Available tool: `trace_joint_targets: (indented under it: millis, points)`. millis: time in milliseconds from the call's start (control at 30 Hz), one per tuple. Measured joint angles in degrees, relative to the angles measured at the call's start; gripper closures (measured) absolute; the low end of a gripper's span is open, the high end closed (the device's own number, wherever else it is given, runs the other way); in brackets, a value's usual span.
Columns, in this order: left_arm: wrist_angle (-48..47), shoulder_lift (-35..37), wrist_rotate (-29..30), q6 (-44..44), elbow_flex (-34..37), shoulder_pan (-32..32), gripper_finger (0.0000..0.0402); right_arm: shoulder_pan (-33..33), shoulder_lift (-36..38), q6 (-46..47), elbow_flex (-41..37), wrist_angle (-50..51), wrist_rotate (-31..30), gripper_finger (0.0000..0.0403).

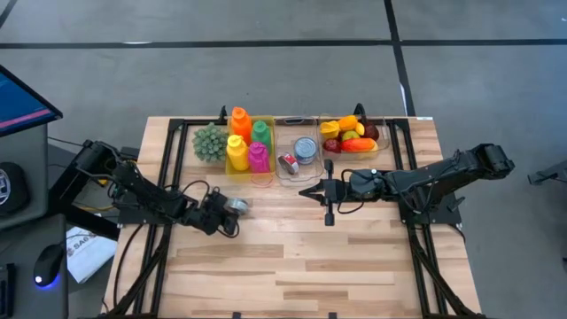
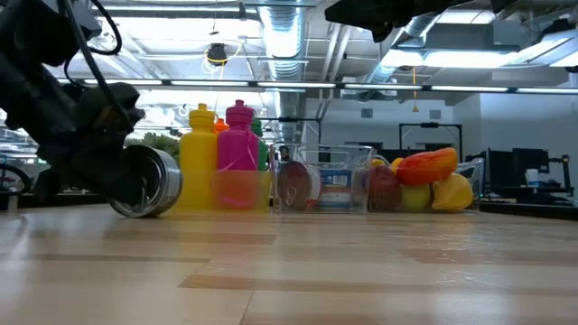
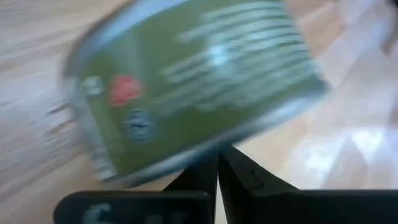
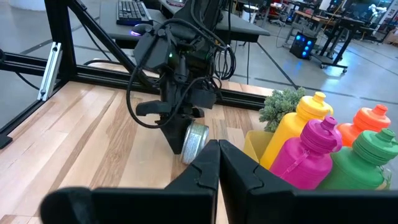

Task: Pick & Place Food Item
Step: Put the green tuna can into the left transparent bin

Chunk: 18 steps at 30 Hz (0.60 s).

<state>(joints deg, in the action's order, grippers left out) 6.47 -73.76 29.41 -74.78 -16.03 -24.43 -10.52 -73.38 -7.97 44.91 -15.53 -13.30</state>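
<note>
A tin can with a green label (image 1: 236,205) lies on its side on the wooden table, left of centre. It fills the left wrist view (image 3: 193,81) and shows in the low view (image 2: 149,181) and the right wrist view (image 4: 194,140). My left gripper (image 1: 227,210) (image 3: 217,158) is shut and low at the can's left side. My right gripper (image 1: 303,190) (image 4: 218,146) is shut, hangs above the table's middle, points toward the left arm and touches nothing. My left gripper meets the can with its shut fingertips (image 3: 208,171) at the green side wall, close to one rim (image 3: 186,163). The fingers come low and slanting down from the table's left. The can lies on its side on the table.
Along the far edge stand a yellow bin of coloured bottles (image 1: 248,142), a clear bin with tins (image 1: 297,155), a clear bin of fruit (image 1: 352,135) and a green leafy bunch (image 1: 210,142). Bare wood (image 1: 292,266) spreads toward the near edge.
</note>
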Motion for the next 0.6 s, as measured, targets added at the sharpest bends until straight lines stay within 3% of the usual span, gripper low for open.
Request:
trace_joint_targets:
  millis: [267, 467, 600]
  points:
    - [10.1, 1.6, -4.6, 11.4, -0.9, 0.0, 0.0401, 0.0, 0.0, 0.0, 0.0, 0.0, 0.0, 0.0399]
    - [10.4, 7.7, -5.5, 41.6, -6.0, 0.0, 0.0401, 0.0, 0.0, 0.0, 0.0, -0.1, 0.0, 0.0399]
    - [10.4, 13.2, -5.5, 53.0, -7.7, 0.8, 0.0401, 0.0, 0.0, 0.0, 0.0, -0.1, 0.0, 0.0399]
